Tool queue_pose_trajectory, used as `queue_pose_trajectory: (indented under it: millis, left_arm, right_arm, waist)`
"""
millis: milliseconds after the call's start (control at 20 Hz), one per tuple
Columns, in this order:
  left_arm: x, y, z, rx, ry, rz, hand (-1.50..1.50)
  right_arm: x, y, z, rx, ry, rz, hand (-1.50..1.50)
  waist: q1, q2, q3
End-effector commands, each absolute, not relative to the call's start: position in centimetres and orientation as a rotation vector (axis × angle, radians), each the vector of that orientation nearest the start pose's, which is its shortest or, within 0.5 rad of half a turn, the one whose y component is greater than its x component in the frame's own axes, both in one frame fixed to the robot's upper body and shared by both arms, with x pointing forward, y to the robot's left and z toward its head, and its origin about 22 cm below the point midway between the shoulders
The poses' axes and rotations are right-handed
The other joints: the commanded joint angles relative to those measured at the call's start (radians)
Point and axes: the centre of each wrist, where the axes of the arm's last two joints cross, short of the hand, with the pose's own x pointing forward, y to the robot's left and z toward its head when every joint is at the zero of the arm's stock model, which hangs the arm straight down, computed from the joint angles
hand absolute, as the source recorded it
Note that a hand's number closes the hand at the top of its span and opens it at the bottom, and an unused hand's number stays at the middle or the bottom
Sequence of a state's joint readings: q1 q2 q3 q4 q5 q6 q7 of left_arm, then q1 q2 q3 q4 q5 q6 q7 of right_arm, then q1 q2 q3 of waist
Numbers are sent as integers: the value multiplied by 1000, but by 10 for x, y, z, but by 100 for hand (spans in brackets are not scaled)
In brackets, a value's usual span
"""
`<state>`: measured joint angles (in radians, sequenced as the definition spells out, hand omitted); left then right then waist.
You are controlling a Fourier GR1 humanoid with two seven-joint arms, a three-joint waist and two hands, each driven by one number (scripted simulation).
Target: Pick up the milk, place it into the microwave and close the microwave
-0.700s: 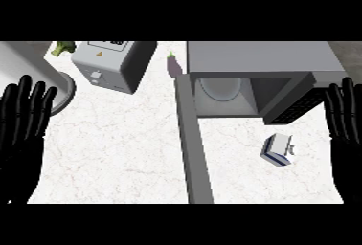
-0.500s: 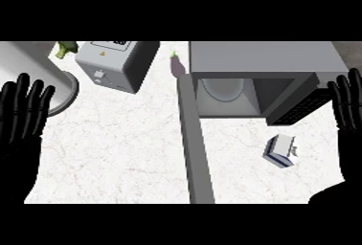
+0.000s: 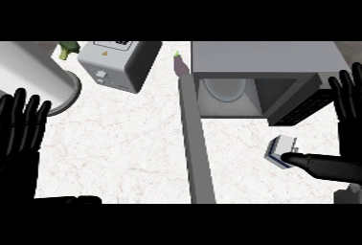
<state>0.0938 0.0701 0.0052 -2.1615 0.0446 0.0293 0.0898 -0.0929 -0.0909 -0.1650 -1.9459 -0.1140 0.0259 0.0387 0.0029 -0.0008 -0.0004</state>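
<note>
Left hand (image 3: 21, 127) rests open at the left edge, fingers straight. Grey toaster-like box (image 3: 117, 64) and purple eggplant (image 3: 181, 64) stand clear. Open grey microwave door (image 3: 198, 153) edges the route to the grey microwave (image 3: 265, 79). Small white-and-blue milk carton (image 3: 281, 150) lies on the white marble tabletop (image 3: 127, 153); right hand (image 3: 346, 103) open, thumb above it. Risk, judged: thumb nudges the carton away before the fingers close.

The counter (image 3: 127, 143) looks like smooth white marble with faint veins, the microwave (image 3: 262, 57) at 1 o'clock like matt grey metal, and both hands (image 3: 21, 129) like glossy black plastic.
</note>
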Motion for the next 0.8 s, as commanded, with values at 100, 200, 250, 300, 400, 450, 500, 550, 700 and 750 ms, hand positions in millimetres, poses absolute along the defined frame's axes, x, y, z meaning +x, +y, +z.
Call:
queue_pose_trajectory:
  millis: [100, 200, 250, 300, 400, 450, 500, 550, 700, 750]
  left_arm:
    - [176, 219, 141, 66, -1984, 64, -150]
    - [164, 217, 132, 77, -1982, 46, -150]
    - [168, 248, 117, 52, -1976, 28, -150]
    - [151, 235, 123, 89, -1978, 31, -150]
    - [156, 235, 124, 61, -1966, 33, -150]
    - [151, 225, 113, 51, -1965, 38, -150]
    - [153, 236, 120, 58, -1975, 18, -150]
    - [146, 226, 128, 40, -1980, 26, -150]
    - [134, 225, 117, 50, -1953, 17, -150]
    - [152, 229, 130, 62, -1975, 16, -150]
  right_arm:
    - [231, -274, 94, -79, -1961, -93, -150]
    - [248, -281, 82, -99, -1928, -71, -150]
    - [236, -300, 65, -114, -1941, -66, -150]
    - [235, -299, 73, -115, -1923, -67, -150]
    - [219, -285, 72, -114, -1897, -71, -150]
    - [237, -304, 60, -122, -1878, -80, -150]
    - [239, -296, 54, -119, -1866, -57, -150]
    - [248, -303, 60, -148, -1857, -63, -150]
    - [237, -288, 22, -115, -1833, -84, -150]
    - [235, -314, 30, -134, -1839, -66, -150]
  waist:
    - [-3, 0, 1]
    - [2, 1, 1]
    - [1, 1, 0]
    - [1, 0, 0]
    - [-2, 0, 0]
    - [1, 0, 0]
    - [1, 0, 0]
    - [2, 0, 1]
    - [4, 0, 0]
    - [-2, 0, 1]
